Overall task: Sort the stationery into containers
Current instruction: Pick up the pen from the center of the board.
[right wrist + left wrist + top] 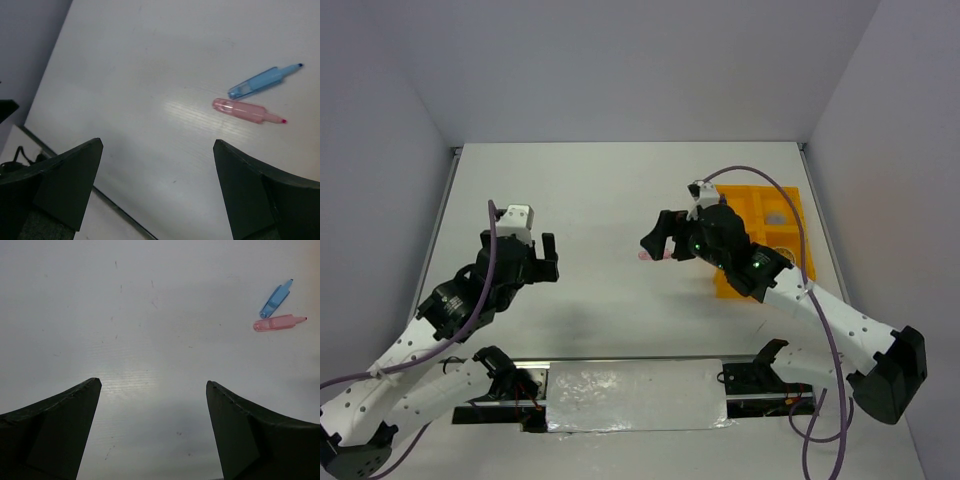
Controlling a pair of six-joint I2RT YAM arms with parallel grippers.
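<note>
Two pieces of stationery lie side by side on the white table: a blue clip-like piece (262, 81) and a pink one (246, 111). The left wrist view shows the same blue piece (275, 298) and pink piece (278, 323) at its far right. From above only a sliver of the pink piece (648, 256) shows, just under my right gripper (658, 240). That right gripper (157, 142) is open and empty, the pieces ahead and to its right. My left gripper (152, 382) is open over bare table, also seen from above (535, 258). The yellow-orange tray (790, 195) sits at the right, partly hidden by my right arm.
Grey walls close in the table on the left, back and right. A black rail with a shiny white sheet (630, 395) runs along the near edge between the arm bases. The table's near edge (65, 162) crosses the lower left of the right wrist view.
</note>
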